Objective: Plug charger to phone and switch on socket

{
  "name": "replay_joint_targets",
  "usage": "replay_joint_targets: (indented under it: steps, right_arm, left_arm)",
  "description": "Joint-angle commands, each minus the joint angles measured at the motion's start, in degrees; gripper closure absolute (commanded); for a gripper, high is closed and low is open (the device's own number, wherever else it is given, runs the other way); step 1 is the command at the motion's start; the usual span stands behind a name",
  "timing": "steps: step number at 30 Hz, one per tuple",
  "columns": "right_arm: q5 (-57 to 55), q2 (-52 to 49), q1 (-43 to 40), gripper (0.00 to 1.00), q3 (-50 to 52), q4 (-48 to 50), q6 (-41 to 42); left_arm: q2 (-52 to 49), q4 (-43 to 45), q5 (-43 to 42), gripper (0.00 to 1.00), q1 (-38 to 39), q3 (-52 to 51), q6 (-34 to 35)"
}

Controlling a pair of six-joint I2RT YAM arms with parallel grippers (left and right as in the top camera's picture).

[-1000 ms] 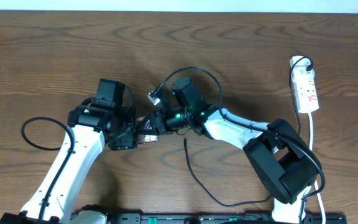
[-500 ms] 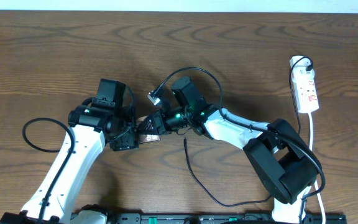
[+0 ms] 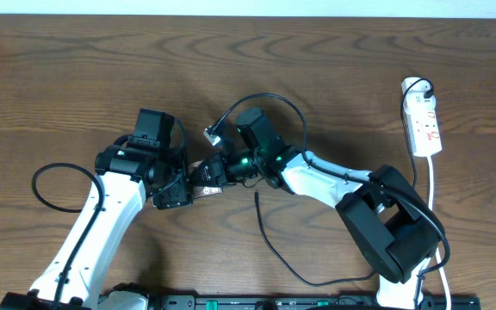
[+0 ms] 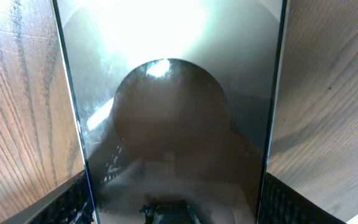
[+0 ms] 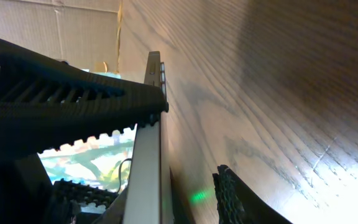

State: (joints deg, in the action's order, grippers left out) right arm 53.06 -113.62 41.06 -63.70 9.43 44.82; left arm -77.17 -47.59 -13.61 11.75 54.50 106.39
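Observation:
The phone (image 4: 173,106) fills the left wrist view, its glossy screen facing the camera. My left gripper (image 4: 179,202) is shut on its two long edges, with fingers (image 4: 70,199) at both lower corners. From overhead, the phone (image 3: 201,190) is mostly hidden between my left gripper (image 3: 182,185) and right gripper (image 3: 212,172). In the right wrist view the phone (image 5: 151,155) is edge-on. My right gripper (image 5: 160,199) straddles its end, open, one finger (image 5: 235,193) clear of it. The charger (image 3: 269,245) lies loose, its tip (image 3: 257,195) unheld. The socket (image 3: 424,120) lies far right.
A black plug (image 3: 424,87) sits in the socket's far end, and its white cord (image 3: 433,198) runs down past the right arm's base (image 3: 390,228). A robot cable (image 3: 46,185) loops left of the left arm. Wooden table (image 3: 76,77) stretches behind.
My right gripper's jaws have narrowed around the phone's end. The left gripper, the phone and the charger have not moved.

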Motion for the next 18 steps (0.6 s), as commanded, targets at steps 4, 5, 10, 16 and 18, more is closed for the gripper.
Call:
replay_joint_targets:
  steps: [4, 5, 10, 16, 18]
  right_arm:
    - [-1.11, 0.04, 0.85, 0.70, -0.70, 0.26, 1.07]
    - [-1.11, 0.04, 0.85, 0.72, -0.70, 0.26, 1.07]
    - [-1.07, 0.04, 0.85, 0.82, -0.70, 0.26, 2.16]
    - [-1.07, 0.04, 0.98, 0.93, -0.70, 0.26, 3.39]
    - [-1.05, 0.04, 1.07, 0.96, -0.70, 0.26, 3.39]
  left_arm:
    - [0.07, 0.13, -0.68, 0.93, 1.20, 1.07, 0.48]
    - [0.07, 0.24, -0.70, 0.92, 1.20, 1.07, 0.48]
    - [0.07, 0.31, -0.70, 0.92, 1.20, 1.07, 0.46]
    - [0.07, 0.33, -0.68, 0.92, 1.20, 1.07, 0.46]
    - [0.07, 0.33, -0.68, 0.93, 1.20, 1.07, 0.46]
